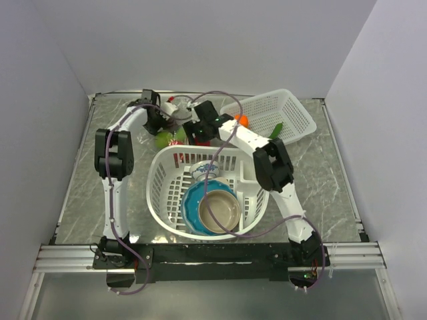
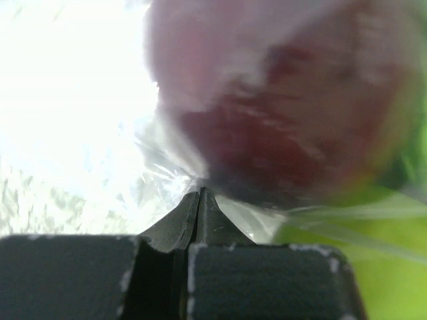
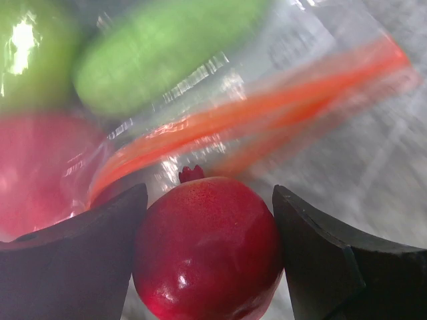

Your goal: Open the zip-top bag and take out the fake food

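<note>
Robot arms meet at the far side of the desk (image 1: 320, 180), at a clear zip-top bag (image 1: 172, 133). Left jaws are closed, pinching the bag's plastic. Right jaws press against both sides of a red toy pomegranate (image 3: 207, 247) just beside the orange zip strip (image 3: 280, 100). Green and red fake food (image 3: 167, 50) sits inside the bag.

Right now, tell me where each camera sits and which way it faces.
Top external: above and behind the bases, looking down on the table; both arms show.
Left wrist: faces along the left end effector, shut on the zip-top bag.
Right wrist: faces past the right end effector, whose fingers flank a pomegranate.
Shared: both wrist views show the bag's green fruit.
</note>
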{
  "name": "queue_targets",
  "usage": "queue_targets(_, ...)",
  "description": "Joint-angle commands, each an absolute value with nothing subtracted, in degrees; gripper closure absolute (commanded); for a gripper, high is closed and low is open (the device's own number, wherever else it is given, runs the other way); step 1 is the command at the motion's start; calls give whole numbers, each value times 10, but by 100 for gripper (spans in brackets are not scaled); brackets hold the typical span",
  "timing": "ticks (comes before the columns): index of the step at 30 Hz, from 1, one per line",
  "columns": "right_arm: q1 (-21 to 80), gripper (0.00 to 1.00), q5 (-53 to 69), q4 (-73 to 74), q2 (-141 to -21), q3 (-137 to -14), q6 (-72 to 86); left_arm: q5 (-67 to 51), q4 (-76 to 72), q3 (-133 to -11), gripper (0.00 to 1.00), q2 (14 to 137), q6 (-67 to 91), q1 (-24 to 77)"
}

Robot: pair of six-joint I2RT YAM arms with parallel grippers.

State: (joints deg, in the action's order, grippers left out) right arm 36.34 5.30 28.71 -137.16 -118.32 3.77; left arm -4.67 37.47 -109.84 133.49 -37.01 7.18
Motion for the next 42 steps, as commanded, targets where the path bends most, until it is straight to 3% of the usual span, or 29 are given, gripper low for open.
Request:
queue_targets(1, 316, 72, 52, 217, -1210, -1123, 52, -51, 441, -1164, 99, 1368, -303, 13)
queue_targets(7, 252, 72, 52, 131, -1109, -1021, 116, -161, 496, -1191, 99, 1296, -266, 7)
queue_targets(14, 192, 73, -164, 141, -1102, -954, 174, -257, 583, -1271, 99, 1241, -237, 14)
queue_targets(18, 183, 75, -194, 165, -1127, -947, 194, -275, 606, -1298, 99, 1215, -227, 23)
queue_targets(23, 184, 51, -204, 197, -1159, -970, 195, -265, 613, -1293, 99, 1201, -229, 31)
queue_targets(26, 185, 19, -207, 194, -1155, -976, 195, -265, 617, -1297, 99, 1201, -229, 32)
queue_targets(27, 185, 0, -208, 189, -1146, -969, 193, -267, 620, -1300, 99, 1202, -230, 31)
queue_targets(35, 264, 0, -253, 119, -1099, -955, 101, -160, 545, -1206, 99, 1238, -259, 16)
queue_targets(42, 320, 0, -184, 61, -1080, -932, 59, -38, 462, -1127, 99, 1293, -290, 6)
